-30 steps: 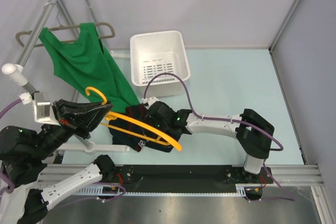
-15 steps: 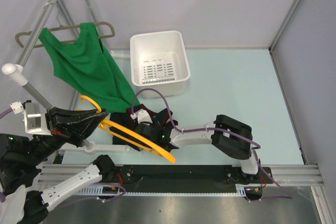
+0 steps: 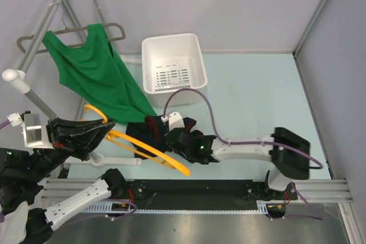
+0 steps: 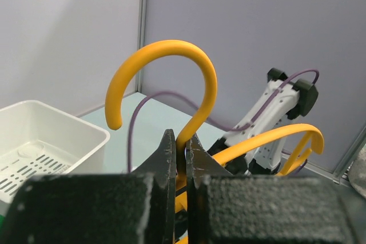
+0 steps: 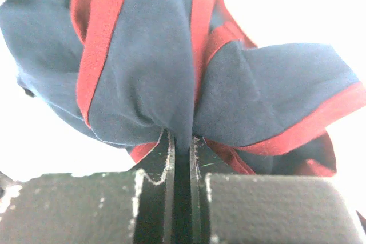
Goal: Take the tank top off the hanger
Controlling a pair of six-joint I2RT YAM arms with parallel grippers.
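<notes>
Tank top (image 3: 94, 75) on hanger (image 3: 116, 28), left of basket (image 3: 170, 38); other garment (image 3: 143, 131) before basket.

From where I stand, the white plastic basket (image 3: 170, 38) sits on the pale green table (image 3: 251, 95). To the left of the basket, the green tank top (image 3: 94, 72) hangs on the grey-beige hanger (image 3: 116, 27), which hooks onto a slanted metal rail (image 3: 43, 24). In front of the basket, slightly to its left, a dark navy garment (image 3: 143, 131) with red trim is bunched, and the right gripper (image 3: 164, 136) is pressed into it. Further left of the basket and nearer, the left gripper (image 3: 110, 123) holds the orange hanger (image 3: 150, 151) close under its hook.
</notes>
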